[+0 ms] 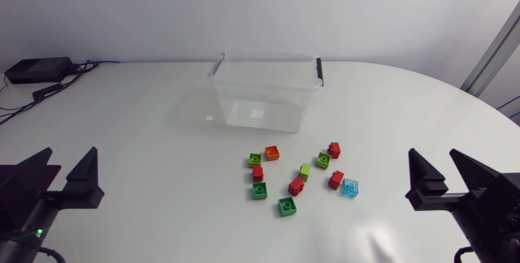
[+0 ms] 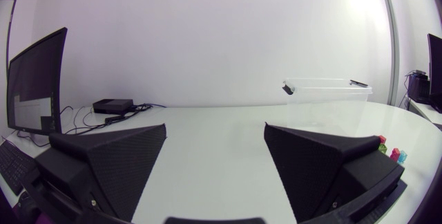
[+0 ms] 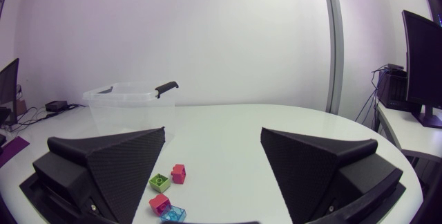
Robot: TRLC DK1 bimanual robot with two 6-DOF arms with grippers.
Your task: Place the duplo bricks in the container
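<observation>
left tool (image 1: 71,156): wide open, nothing between the two wedges, held up high at the near left side of the bench (image 1: 146,133)
right tool (image 1: 431,154): same deal, spread open and holding nothing, near right side, well apart from the left one
bricks (image 1: 296,186): loose bunch on the bench, roughly between the two tools and a bit further back; reds and greens mostly
orange brick (image 1: 272,153): at the far side of the bunch, closest to the box
clear blue brick (image 1: 350,187): on the right fringe, just beside a red one; it's the brick nearest the right tool
container (image 1: 244,101): see-through tub with dark handle clips, upright, lid off, behind the bunch toward the middle of the bench
black box (image 1: 36,70): far left corner, cables trailing off it
</observation>
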